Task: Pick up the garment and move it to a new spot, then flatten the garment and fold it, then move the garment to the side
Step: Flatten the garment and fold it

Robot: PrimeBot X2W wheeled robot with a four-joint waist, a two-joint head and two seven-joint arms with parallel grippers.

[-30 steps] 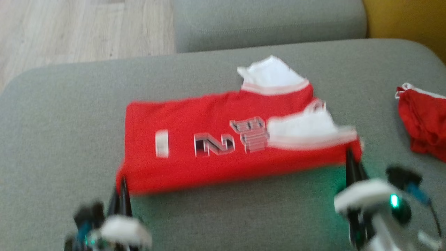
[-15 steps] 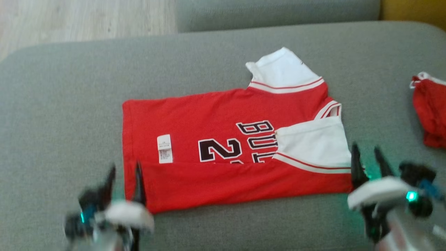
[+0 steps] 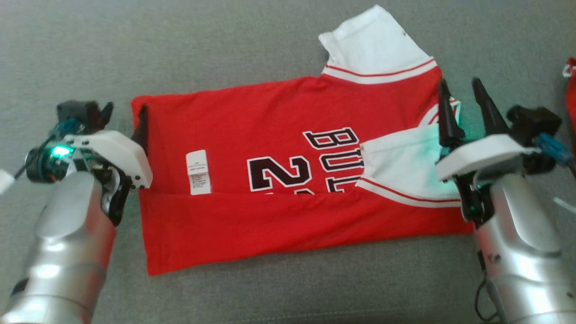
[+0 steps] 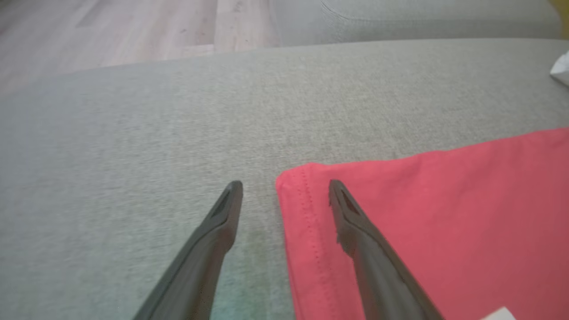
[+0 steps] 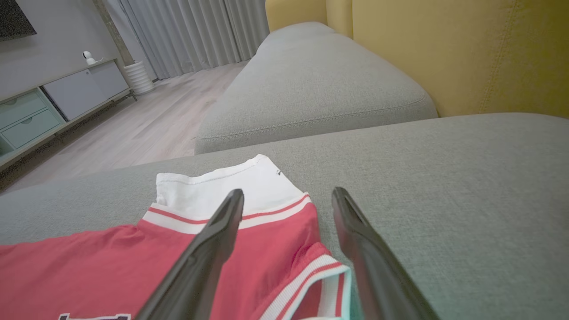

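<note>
**Head and wrist views.** The garment (image 3: 288,180), a red knit jersey with white sleeves, red-and-white striped trim and black block lettering, is lying flat across the middle of the grey woven sofa cushion (image 3: 225,40). Its near long edge is lying folded over the body, and the straight fold edge is cutting across the bottom of the numerals. A small white rectangular label (image 3: 198,172) is showing on the red cloth beside the numerals.

The left pincer (image 3: 126,118) is standing released, with its two tapering dark fingers spread apart at the stitched hem corner. In the left wrist view one finger is lying over red cloth and the other over bare cushion.

The right pincer (image 3: 463,108) is likewise released at the collar end. In the right wrist view one finger is crossing the far sleeve (image 5: 222,189) and the other is lying over grey fabric beside the striped trim. Whether the tips are touching anything cannot be told.

A crumpled red cloth (image 3: 570,90) is lying at the right edge of the head view, apart from the jersey. A yellow padded backrest (image 5: 444,53) and pale plank floor (image 5: 155,115) are showing beyond.
</note>
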